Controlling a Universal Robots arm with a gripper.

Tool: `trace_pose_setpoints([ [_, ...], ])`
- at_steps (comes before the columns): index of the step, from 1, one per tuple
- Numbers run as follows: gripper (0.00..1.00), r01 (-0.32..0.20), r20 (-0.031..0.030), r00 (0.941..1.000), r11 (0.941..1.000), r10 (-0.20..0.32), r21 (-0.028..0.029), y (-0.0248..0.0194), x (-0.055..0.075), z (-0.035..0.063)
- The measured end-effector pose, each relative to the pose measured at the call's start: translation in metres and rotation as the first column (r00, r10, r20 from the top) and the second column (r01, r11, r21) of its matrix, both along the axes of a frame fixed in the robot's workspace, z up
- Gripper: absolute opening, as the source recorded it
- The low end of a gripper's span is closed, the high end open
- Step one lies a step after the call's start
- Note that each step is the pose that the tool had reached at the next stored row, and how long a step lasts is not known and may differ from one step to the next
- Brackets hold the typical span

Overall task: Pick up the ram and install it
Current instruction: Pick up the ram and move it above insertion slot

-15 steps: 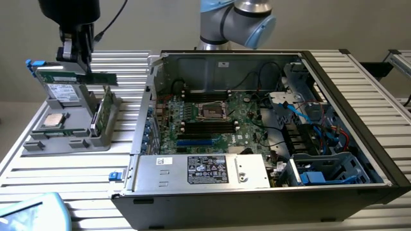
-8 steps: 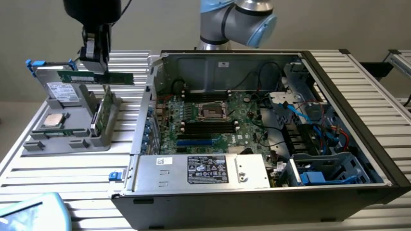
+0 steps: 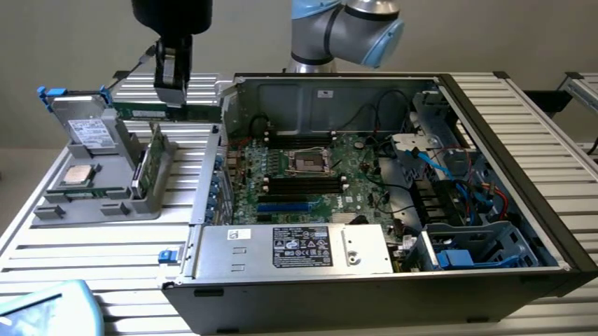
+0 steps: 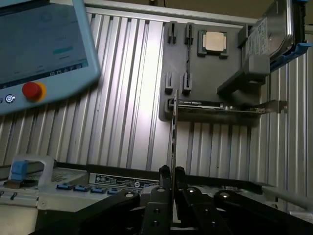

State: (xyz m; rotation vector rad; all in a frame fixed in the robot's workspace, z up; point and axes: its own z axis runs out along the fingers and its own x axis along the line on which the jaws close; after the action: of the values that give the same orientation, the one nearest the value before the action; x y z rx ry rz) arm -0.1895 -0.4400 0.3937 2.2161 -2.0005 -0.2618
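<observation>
The ram (image 3: 201, 111), a long thin green board, hangs level in the air at the exterior view's upper left, between the grey holder tray (image 3: 56, 210) and the open computer case (image 3: 505, 140). My gripper (image 3: 173, 98) comes down from above and is shut on the ram near its middle. In the wrist view the ram (image 4: 174, 127) shows edge-on as a thin line running out from my gripper (image 4: 171, 171), whose black fingers are pressed together on it. The motherboard (image 3: 318, 175) lies inside the case, with long black slots (image 3: 299, 183) near its socket.
The holder tray (image 4: 205, 78) carries a square silvery processor (image 4: 214, 41), a hard drive (image 4: 271, 29) and a green card (image 3: 150, 161) standing on edge. A power supply (image 3: 290, 248) fills the case's near side. A teach pendant (image 4: 44, 44) lies on the ribbed table.
</observation>
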Motion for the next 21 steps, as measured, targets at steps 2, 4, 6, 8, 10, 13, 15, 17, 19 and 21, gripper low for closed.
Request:
trace_pose_setpoints([
  [2,0.14,0.0,0.0,1.0,1.0,0.0,-0.0001,0.0,0.009,0.0001],
  [4,0.14,0.0,0.0,1.0,1.0,0.0,-0.0001,0.0,0.018,0.0],
  [6,0.14,0.0,0.0,1.0,1.0,0.0,-0.0001,0.0,0.028,0.0],
  [8,0.14,0.0,0.0,1.0,1.0,0.0,-0.0002,0.0,0.037,0.0001],
  [10,0.14,0.0,0.0,1.0,1.0,0.0,-0.0001,0.0,0.046,0.0],
  [13,0.14,0.0,0.0,1.0,1.0,0.0,-0.0001,0.0,0.059,0.0],
  [15,0.14,0.0,0.0005,1.0,1.0,0.0,-0.0002,0.0,0.068,-0.0002],
  [17,0.14,0.0,0.0016,1.0,1.0,0.0,-0.0002,0.0,0.077,-0.0006],
  [19,0.14,0.0,0.0031,1.0,1.0,0.0,-0.0001,0.0,0.087,-0.0011],
  [21,0.14,0.0,0.005,1.0,1.0,0.0,0.0,0.0,0.096,-0.0017],
])
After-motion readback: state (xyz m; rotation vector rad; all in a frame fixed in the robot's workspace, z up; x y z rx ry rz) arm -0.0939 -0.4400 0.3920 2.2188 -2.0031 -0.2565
